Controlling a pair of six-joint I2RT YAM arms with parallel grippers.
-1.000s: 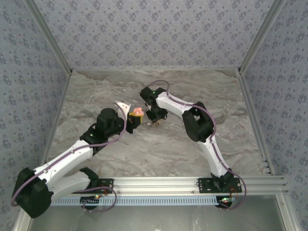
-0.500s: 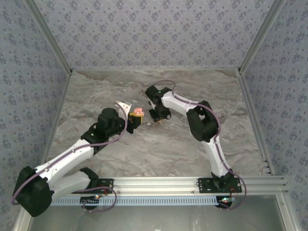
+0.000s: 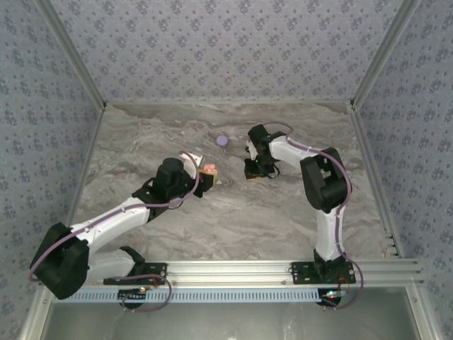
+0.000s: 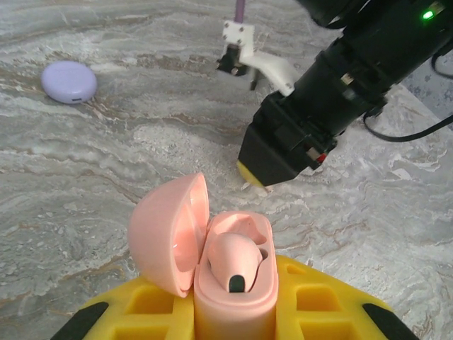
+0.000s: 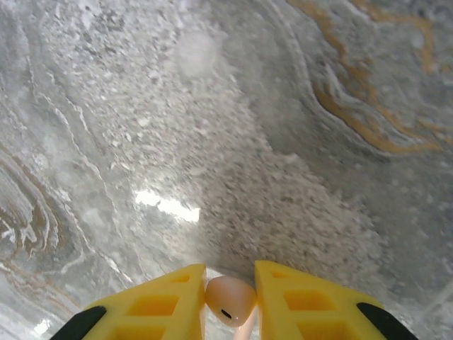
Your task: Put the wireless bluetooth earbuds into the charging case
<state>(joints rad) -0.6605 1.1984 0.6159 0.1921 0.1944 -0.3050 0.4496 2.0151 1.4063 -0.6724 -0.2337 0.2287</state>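
My left gripper (image 4: 235,306) is shut on the pink charging case (image 4: 237,294) and holds it upright, with its lid (image 4: 166,234) hinged open to the left. One pink earbud (image 4: 233,258) sits in the case, and the slot beside it looks vacant. In the top view the case (image 3: 209,169) is left of centre at my left gripper (image 3: 204,178). My right gripper (image 5: 230,297) is shut on a second pink earbud (image 5: 228,301) just above the marble table. It hovers to the right of the case, apart from it, and appears in the top view as right gripper (image 3: 256,173).
A lilac round disc (image 3: 223,140) lies on the table behind the two grippers, seen as a lilac disc (image 4: 69,80) at the far left in the left wrist view. The right arm's black wrist (image 4: 311,120) hangs close beyond the case. Patterned walls enclose the table (image 3: 283,212).
My right gripper has drawn away to the right from the case with the earbud between its fingers, uncovering the lilac disc. My left arm has shifted slightly right with the case.
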